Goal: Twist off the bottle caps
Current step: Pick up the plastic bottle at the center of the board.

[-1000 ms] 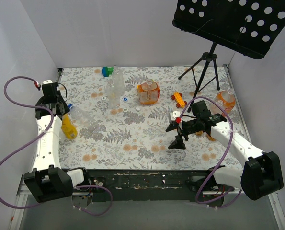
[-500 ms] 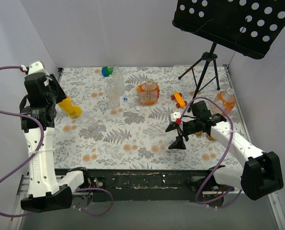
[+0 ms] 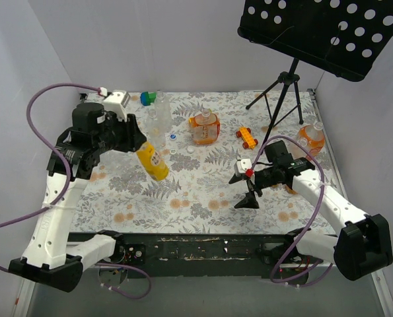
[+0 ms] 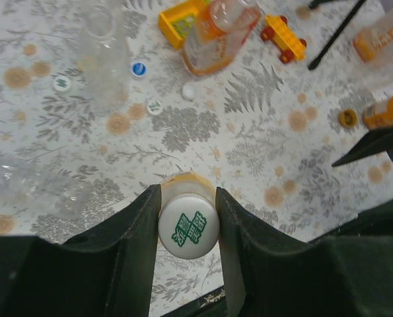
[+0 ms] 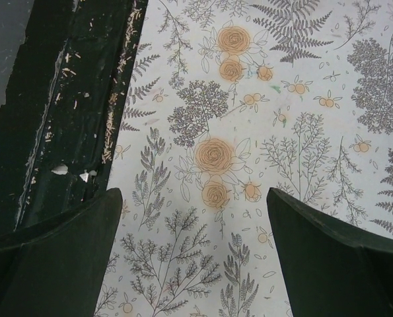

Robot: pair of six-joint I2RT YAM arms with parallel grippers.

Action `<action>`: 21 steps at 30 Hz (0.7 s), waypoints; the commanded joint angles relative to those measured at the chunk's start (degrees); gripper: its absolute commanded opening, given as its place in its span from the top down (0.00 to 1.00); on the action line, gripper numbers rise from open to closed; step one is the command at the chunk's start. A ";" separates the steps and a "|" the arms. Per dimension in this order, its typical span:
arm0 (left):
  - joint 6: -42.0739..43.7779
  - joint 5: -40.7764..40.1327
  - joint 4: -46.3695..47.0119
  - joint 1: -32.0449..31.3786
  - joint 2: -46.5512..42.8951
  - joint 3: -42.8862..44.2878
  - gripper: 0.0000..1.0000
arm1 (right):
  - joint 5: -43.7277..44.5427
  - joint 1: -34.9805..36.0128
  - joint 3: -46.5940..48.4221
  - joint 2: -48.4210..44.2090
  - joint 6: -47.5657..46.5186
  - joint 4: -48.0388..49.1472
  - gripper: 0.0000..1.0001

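My left gripper [image 3: 136,140] is shut on a yellow bottle [image 3: 152,162] and holds it tilted above the table's left middle. In the left wrist view, the gripper [image 4: 188,219] clamps the bottle's top, where a white cap with green print [image 4: 188,228] faces the camera. My right gripper [image 3: 248,192] is open and empty, pointing mostly sideways to the left over the cloth near the front edge; the right wrist view shows it [image 5: 193,221] with only cloth between its jaws. Clear bottles [image 3: 158,119] stand at the back. A squat orange bottle [image 3: 204,129] stands mid-table. Loose caps [image 4: 139,69] lie near the clear bottles.
An orange toy car [image 3: 246,137], a green-and-blue block [image 3: 147,98] and a music stand's tripod [image 3: 285,92] are at the back. Another orange bottle [image 3: 311,140] stands at the right. A clear bottle [image 4: 37,185] lies at the left. The dark front rail [image 5: 44,125] runs beside my right gripper.
My left arm has lifted the yellow bottle from the table's left edge and swung it right toward the middle. The right arm has barely moved.
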 commanded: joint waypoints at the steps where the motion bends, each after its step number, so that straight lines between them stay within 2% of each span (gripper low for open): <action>1: 1.99 7.98 2.73 -4.86 -2.03 -3.35 1.00 | -0.69 0.13 1.32 -3.69 -1.70 -3.48 0.02; 8: -0.99 9.57 8.61 -14.08 -2.92 -6.70 1.00 | -5.77 0.13 4.14 -6.69 -2.93 -11.13 0.02; 14: -5.12 -1.05 12.13 -28.67 1.82 -8.28 1.00 | -12.28 0.22 6.16 -2.29 -10.57 -20.02 0.05; 16: -7.40 -6.05 13.97 -33.32 4.01 -7.58 1.00 | -14.04 0.31 5.90 -3.08 -6.91 -16.35 0.06; 21: -13.03 -12.83 18.45 -38.70 9.38 -4.77 1.00 | -15.98 2.59 3.09 -6.86 14.34 4.90 0.06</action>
